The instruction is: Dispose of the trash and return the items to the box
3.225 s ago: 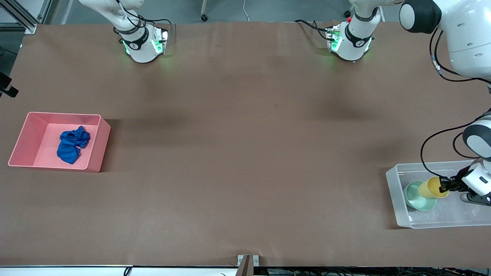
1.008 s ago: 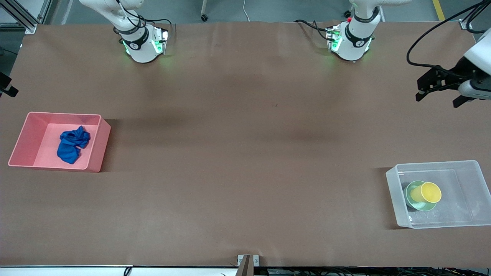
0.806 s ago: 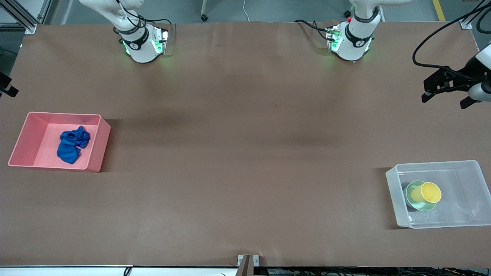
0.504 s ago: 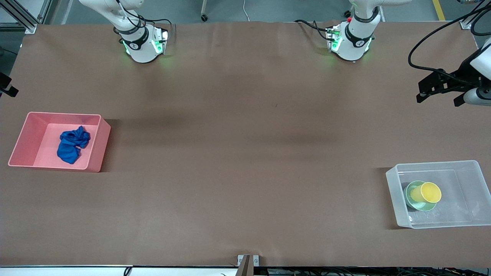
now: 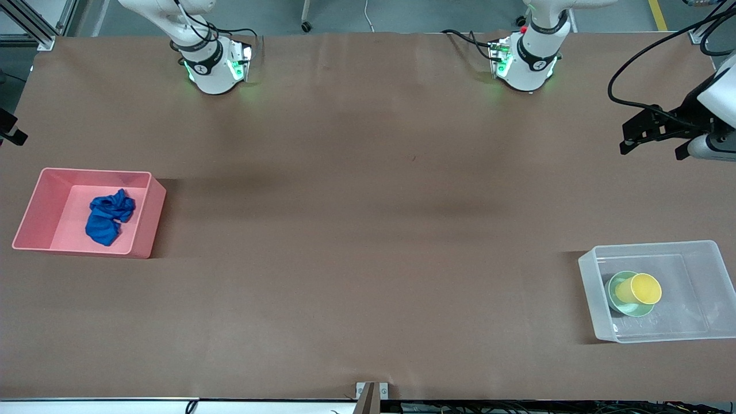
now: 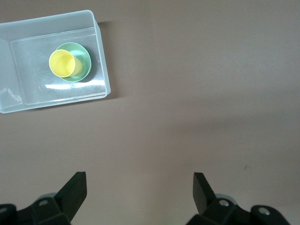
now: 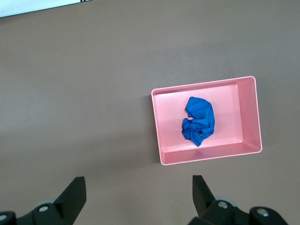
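Box [image 5: 707,253], the clear plastic bin, sits nearest the front camera at the left arm's end of the brown table [image 5: 368,230]. Inside it rests the mint-green bowl [image 5: 618,302], and the yellow cup [image 5: 644,288] lies tilted in that bowl, its open mouth turned toward the bin's middle. The left wrist view shows the same pair together in the bin.

Somewhat farther from the camera, at the right arm's end of the table, stands the pink bin [image 5: 146,221], with the blue cloth wad [image 5: 108,217] lying crumpled on its floor, clear of the walls.

Farther up, the left gripper [image 5: 652,141] hangs in the air over bare table near the table's edge at the left arm's end, its fingers spread wide and holding nothing. The right gripper [image 7: 138,192] appears in its own wrist view and, just by its tip, at the front view's left edge, high above the table beside the pink bin, fingers likewise wide apart and empty.
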Tool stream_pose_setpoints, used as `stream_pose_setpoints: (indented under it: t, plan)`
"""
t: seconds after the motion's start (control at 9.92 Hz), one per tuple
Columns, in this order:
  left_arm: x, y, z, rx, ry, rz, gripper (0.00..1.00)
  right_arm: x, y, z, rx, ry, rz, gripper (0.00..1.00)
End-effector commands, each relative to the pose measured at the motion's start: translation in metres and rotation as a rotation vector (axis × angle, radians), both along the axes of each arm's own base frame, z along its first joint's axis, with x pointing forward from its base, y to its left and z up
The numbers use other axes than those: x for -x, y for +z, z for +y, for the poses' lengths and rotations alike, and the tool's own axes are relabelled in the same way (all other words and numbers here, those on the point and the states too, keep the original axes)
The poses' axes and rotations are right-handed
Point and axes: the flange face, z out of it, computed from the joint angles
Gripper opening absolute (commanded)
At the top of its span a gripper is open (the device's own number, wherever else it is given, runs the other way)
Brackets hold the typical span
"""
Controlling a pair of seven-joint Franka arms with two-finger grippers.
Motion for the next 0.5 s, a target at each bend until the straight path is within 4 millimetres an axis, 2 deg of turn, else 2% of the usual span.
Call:
stream_pose_setpoints:
  t: [0.0,0.4]
  plan:
    - [-0.0042,-0.0182,-0.0004,-0.023,0.006,0.032,1.0,0.0013,0.0023,0.0001,0.005,-0.011,0.003,1.0]
    - [-0.0041,-0.0182,-0.0016,-0.043,0.001,0.03,1.0,0.0013,0.0023,0.0001,0.005,-0.011,0.003,1.0]
